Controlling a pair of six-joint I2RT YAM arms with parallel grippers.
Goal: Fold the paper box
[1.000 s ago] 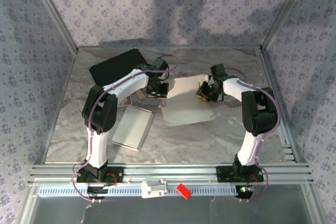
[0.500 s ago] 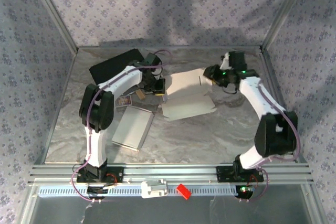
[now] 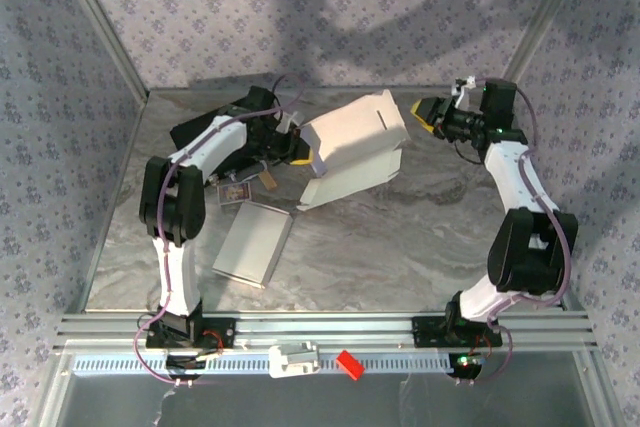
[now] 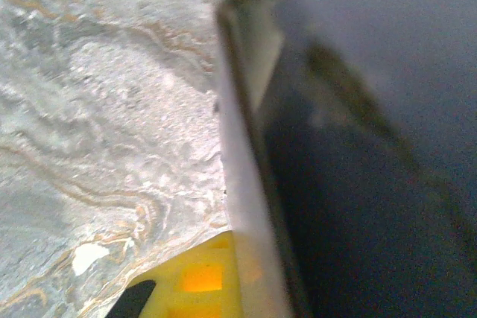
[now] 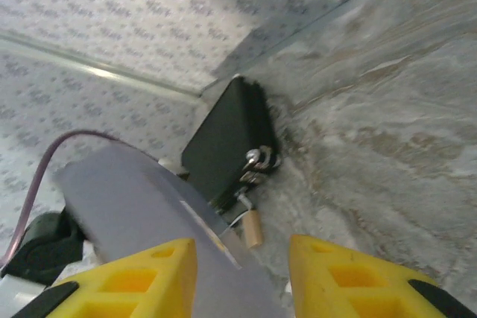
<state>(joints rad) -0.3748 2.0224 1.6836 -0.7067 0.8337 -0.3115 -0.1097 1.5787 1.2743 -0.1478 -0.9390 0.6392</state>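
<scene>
The white paper box [image 3: 352, 147] is partly folded, and one panel is raised and tilted over the table's middle. My left gripper [image 3: 306, 154] is shut on its left edge. In the left wrist view a yellow finger [image 4: 186, 281] presses against the white paper edge [image 4: 242, 184], with my left gripper [image 4: 242, 292] closed on it. My right gripper [image 3: 427, 111] hangs open just off the box's right corner. In the right wrist view, its jaws [image 5: 242, 288] stand apart with a grey panel of the box [image 5: 138, 199] below them.
A black case [image 3: 215, 125] lies at the back left, with keys and a wooden fob [image 5: 253, 225] beside it. A grey flat box [image 3: 252, 244] and a small card [image 3: 235, 192] lie left of centre. White and red parts [image 3: 310, 359] sit on the front rail.
My right gripper let go of the box and swung back to the far right. My left gripper lifted the box's left edge, so the sheet has risen from flat to a tilted shell.
</scene>
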